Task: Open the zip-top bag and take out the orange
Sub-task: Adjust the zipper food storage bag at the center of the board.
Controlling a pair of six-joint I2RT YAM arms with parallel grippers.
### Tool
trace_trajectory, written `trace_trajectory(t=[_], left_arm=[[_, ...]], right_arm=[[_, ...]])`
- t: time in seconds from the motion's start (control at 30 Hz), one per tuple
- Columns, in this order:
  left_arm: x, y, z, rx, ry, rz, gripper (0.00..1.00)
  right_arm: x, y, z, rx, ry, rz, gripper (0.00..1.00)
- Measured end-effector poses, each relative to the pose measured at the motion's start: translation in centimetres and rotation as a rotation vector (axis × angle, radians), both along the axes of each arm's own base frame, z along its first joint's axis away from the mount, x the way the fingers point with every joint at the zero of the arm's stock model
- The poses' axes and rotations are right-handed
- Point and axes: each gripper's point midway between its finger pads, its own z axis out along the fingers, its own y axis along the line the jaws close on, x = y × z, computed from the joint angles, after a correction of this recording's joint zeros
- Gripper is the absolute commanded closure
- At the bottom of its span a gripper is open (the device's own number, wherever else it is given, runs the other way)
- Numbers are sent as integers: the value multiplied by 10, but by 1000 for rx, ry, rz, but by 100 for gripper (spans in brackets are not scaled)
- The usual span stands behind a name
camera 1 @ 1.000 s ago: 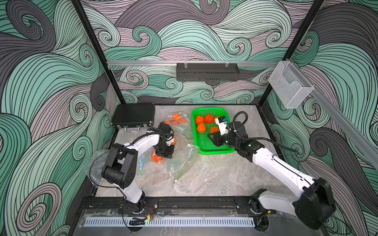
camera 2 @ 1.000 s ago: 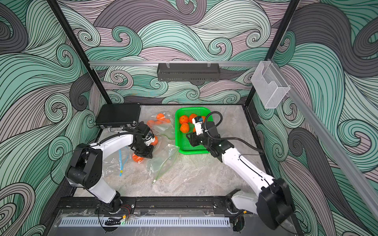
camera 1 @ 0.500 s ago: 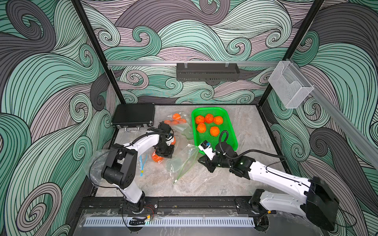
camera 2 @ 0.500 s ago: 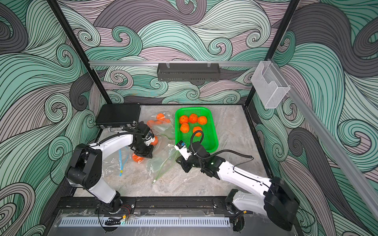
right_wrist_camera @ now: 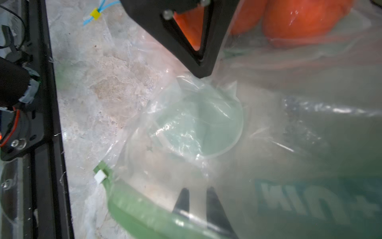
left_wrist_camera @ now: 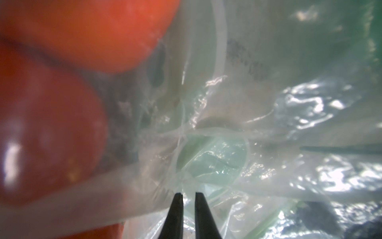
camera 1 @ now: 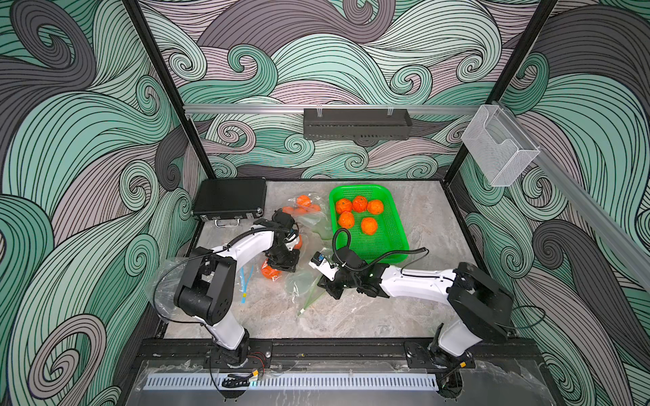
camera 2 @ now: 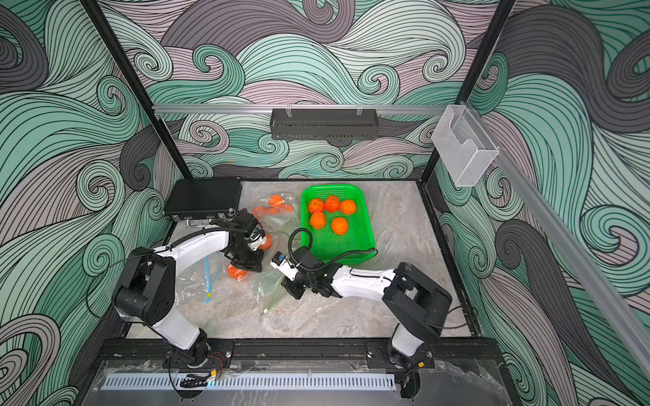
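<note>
Okay, right gripper point(right_wrist_camera: 196, 193) is back from green plastic basket point(camera 1: 358, 189) at clear zip-top bag point(right_wrist_camera: 196, 124), near-closed, hold unclear; left gripper point(left_wrist_camera: 189, 193) pinches its film, so next round orange point(camera 1: 270, 273) can come out.

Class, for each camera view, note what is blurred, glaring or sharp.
Left wrist: oranges blurred, too near; glare on the bag. Right wrist: green zip strip soft, tabletop sharper. Both top views: evenly lit, sharp.

Green mesh basket point(camera 1: 387, 235) toward the back of a grey marbled surface point(camera 1: 369, 316). Left of the basket and well apart from it, a closed black case point(camera 1: 230, 198) lying flat. Above and behind the basket, a black perforated rack point(camera 1: 357, 123) hung from the wall rail. Higher, off to the basket's right, a white mesh holder point(camera 1: 499, 151) on the side rail.
</note>
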Motion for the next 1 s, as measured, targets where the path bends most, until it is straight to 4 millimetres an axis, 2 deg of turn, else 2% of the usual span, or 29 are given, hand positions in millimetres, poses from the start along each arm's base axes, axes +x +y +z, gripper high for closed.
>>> trace_trajectory(t=[0.1, 0.23, 0.3, 0.37, 0.4, 0.43, 0.5, 0.57, 0.6, 0.7, 0.83, 1.0], left_arm=[[0, 0, 1, -1, -2, 0, 85], [3, -1, 15, -16, -55, 0, 75], [8, 2, 33, -19, -125, 7, 66], [16, 8, 54, -12, -215, 28, 50], [20, 12, 66, -11, -263, 45, 43], [23, 18, 76, -10, -306, 67, 41], [34, 38, 97, 0, -397, 144, 34], [45, 60, 110, 10, -460, 233, 24], [51, 70, 113, 15, -484, 275, 23], [62, 88, 107, 21, -487, 345, 22], [73, 87, 82, 12, -416, 342, 22], [84, 85, 43, -1, -288, 338, 29]], right_arm=[[3, 0, -17, -34, -9, 2, 78], [6, 0, -31, -33, -30, -3, 78], [4, -4, -39, -28, -37, -2, 78], [4, -4, -41, 1, -57, -1, 78], [4, -3, -41, 15, -66, -1, 78], [5, -3, -41, 26, -73, -2, 78], [6, 0, -42, 58, -92, -4, 78], [8, 3, -41, 86, -106, -6, 78], [8, 4, -41, 97, -109, -6, 77], [9, 5, -40, 110, -111, -9, 77], [9, 5, -41, 111, -111, -9, 77], [8, 5, -41, 116, -112, -8, 76]])
